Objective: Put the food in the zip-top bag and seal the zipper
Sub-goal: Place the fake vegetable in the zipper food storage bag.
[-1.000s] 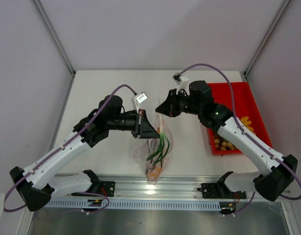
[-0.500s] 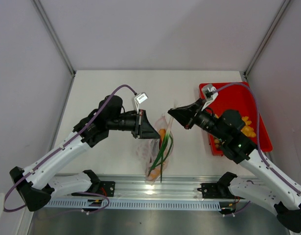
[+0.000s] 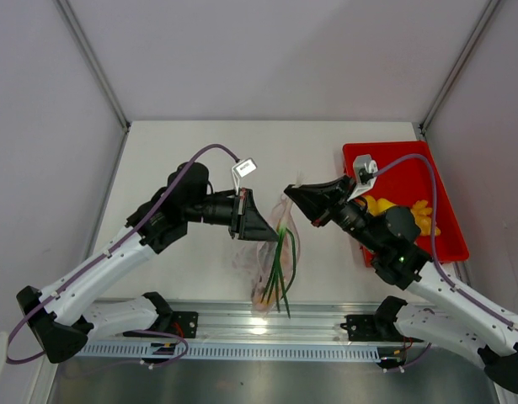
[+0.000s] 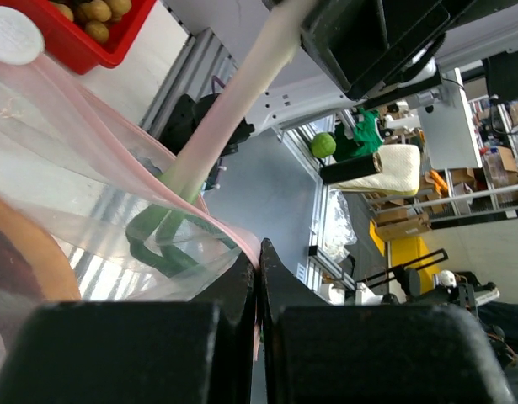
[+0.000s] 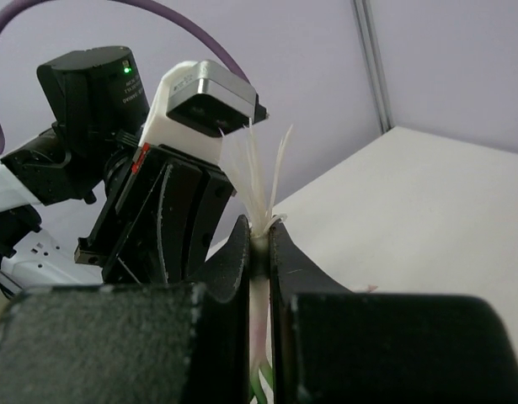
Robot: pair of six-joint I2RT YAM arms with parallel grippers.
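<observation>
1. Top external view: the zip-top bag (image 3: pixel 271 252) is seen held up by its mouth between the two arms, above the front part of the table (image 3: pixel 183 151).
2. The left gripper (image 3: pixel 263 234) is shown in its wrist view clamped tight on the zipper (image 4: pixel 233 234) at one side of the mouth.
3. The green onion (image 3: pixel 282 261) is pinched at its white root end by the right gripper (image 3: pixel 291 194). Its leaves are already down inside the bag, so this insertion is judged to be under way but not finished.
4. An orange piece, probably the melon slice (image 4: pixel 23 261), is seen already inside the bag.
5. Several yellow pieces (image 3: pixel 378 205) and the grape bunch (image 4: pixel 94 8) are left in the red tray (image 3: pixel 393 150). These are yet to be bagged, and the zipper is unsealed.
6. The red chili cannot be made out in any view.
7. Part of the tray is covered by the right arm, so its full contents cannot be counted.
8. It cannot be told whether the bag's lower end rests on the table.
</observation>
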